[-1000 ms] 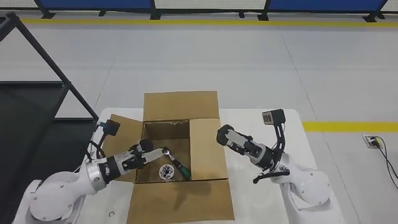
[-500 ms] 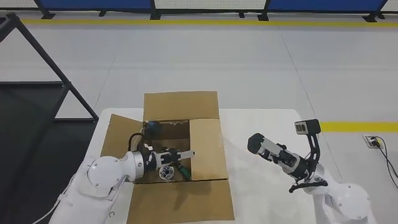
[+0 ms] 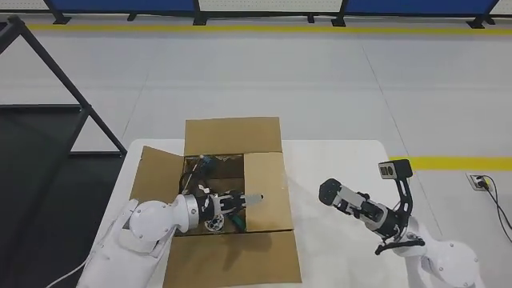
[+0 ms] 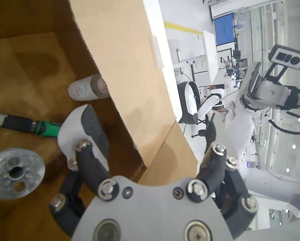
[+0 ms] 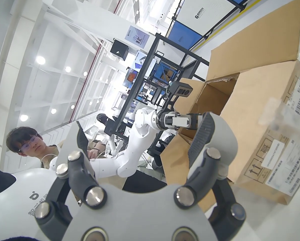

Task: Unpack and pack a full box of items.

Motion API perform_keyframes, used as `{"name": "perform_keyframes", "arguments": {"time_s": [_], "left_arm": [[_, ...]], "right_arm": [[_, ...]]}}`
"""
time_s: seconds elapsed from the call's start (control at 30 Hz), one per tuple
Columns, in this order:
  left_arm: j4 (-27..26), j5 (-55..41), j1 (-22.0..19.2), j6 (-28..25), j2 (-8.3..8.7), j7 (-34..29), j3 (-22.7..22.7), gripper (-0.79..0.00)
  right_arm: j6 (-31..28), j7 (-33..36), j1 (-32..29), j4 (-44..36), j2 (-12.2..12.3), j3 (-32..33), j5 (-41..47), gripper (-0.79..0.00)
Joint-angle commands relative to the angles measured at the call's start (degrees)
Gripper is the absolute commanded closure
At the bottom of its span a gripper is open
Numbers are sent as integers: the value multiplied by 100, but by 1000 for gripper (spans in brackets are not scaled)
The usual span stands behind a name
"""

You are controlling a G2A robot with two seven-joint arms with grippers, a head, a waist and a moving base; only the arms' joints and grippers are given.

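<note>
An open cardboard box point(image 3: 264, 184) stands on the white table point(image 3: 336, 160). On its floor lie a metal disc point(image 3: 214, 222) point(image 4: 14, 173), a green-handled tool point(image 3: 238, 220) point(image 4: 27, 126) and a white cylinder point(image 4: 87, 90) tucked against the right wall. My left gripper point(image 3: 248, 200) point(image 4: 144, 136) hangs open inside the box by that wall, just above the tool, holding nothing. One of its fingers point(image 4: 84, 124) is inside the box; the other is above the right flap. My right gripper point(image 3: 328, 192) point(image 5: 142, 139) is open and empty over the table, right of the box.
All box flaps but the right one are folded outward; the right flap point(image 3: 268, 196) lies between the two arms. A black metal frame point(image 3: 56, 72) stands at the table's far left. Bare table surface lies right of the box around my right arm.
My left gripper has pushed further right inside the box, toward its right wall. My right arm has pulled away from the box's right flap, out over the table.
</note>
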Motion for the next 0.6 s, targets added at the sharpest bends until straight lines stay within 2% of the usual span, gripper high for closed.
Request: {"name": "perform_keyframes", "arguments": {"time_s": [0.0,0.17,0.27,0.57], "left_arm": [[213,-69,-170,-10,-49,71,162,-785],[548,-201,-462,-70,-138,152,409,-785],[560,-237,-530,-135,-162,226,448,-785],[-90,-158,-404,-121,-122,381,253,-785]], "right_arm": [[-16,86,-46,-28,34,33,9,-785],[-30,261,-104,-65,112,36,-12,-785],[-51,341,-92,-71,154,-9,-44,-785],[-114,474,18,11,268,-175,-53,-785]]}}
